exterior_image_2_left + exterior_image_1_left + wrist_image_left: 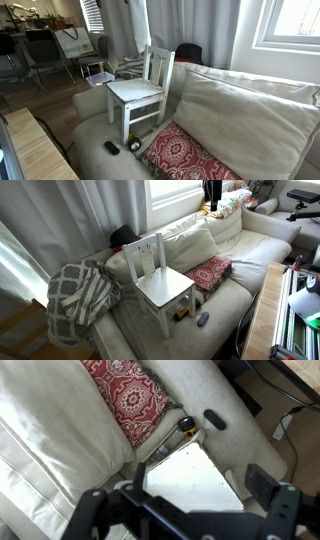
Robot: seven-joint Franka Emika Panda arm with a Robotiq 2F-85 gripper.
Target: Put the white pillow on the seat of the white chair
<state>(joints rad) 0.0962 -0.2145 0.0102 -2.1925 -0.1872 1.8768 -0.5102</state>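
Note:
The white chair (pixel 158 278) stands on the sofa seat, its flat seat bare, in both exterior views (pixel 138 92). The white pillow (pixel 190 244) leans against the sofa back beside the chair and also shows large in an exterior view (pixel 240 115). In the wrist view my gripper (pixel 180 500) is open and empty, right above the chair seat (pixel 190 475), with the pillow (pixel 50 445) to the left. The gripper shows in only one of the exterior views.
A red patterned cushion (pixel 210 273) (pixel 185 155) (pixel 130 395) lies in front of the pillow. A lattice blanket (pixel 78 295) hangs over the sofa arm. A dark remote (pixel 214 420) (pixel 203 319) and a small round object (pixel 185 425) lie on the sofa by the chair legs.

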